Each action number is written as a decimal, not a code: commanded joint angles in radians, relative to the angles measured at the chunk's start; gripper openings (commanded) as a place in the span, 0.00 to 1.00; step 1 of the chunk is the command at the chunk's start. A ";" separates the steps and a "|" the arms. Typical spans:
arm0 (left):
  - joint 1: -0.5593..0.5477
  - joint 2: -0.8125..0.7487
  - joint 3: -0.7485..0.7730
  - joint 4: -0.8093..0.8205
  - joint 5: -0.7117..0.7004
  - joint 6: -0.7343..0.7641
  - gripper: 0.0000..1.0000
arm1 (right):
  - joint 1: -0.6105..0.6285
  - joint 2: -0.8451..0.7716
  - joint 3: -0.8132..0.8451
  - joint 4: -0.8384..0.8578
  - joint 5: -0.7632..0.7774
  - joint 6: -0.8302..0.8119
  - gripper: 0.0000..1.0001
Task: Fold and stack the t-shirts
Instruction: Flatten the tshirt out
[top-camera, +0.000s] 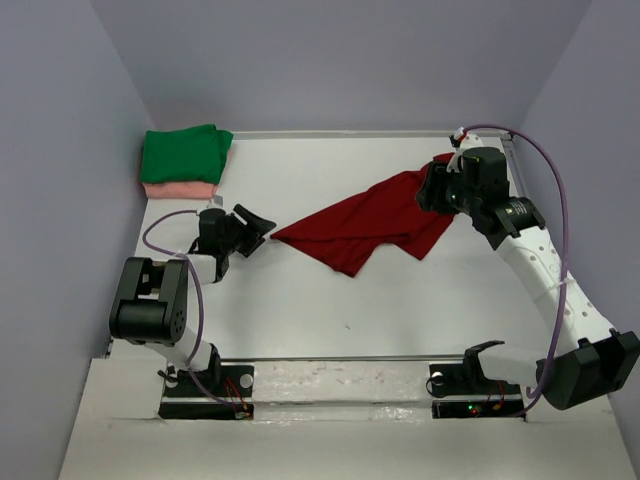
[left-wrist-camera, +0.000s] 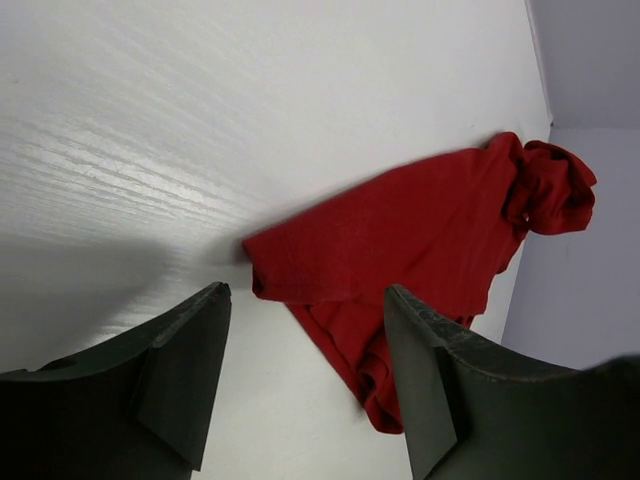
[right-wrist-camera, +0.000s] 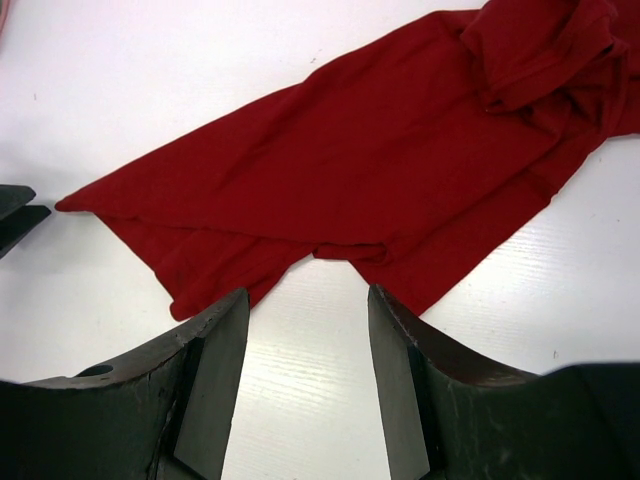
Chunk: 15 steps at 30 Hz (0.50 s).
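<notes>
Corners first: I'm aiming wide, empty left fingers and right fingers at the crumpled dark red cotton t-shirt.

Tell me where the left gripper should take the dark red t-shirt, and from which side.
Grip the pointed corner of the dark red t-shirt, the one aimed at the left gripper. Come in from the left, low along the table: that tip lies flat and thin just beyond the open jaws, while the far end is bunched.
</notes>
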 joint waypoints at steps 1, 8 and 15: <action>0.003 0.001 0.033 -0.008 0.002 0.020 0.66 | -0.001 -0.008 0.018 0.020 0.000 -0.007 0.56; -0.009 0.035 0.045 -0.010 0.003 0.016 0.64 | -0.001 -0.013 0.015 0.023 0.005 -0.008 0.56; -0.032 0.067 0.060 -0.019 -0.012 0.016 0.58 | -0.001 -0.005 0.014 0.027 0.005 -0.007 0.56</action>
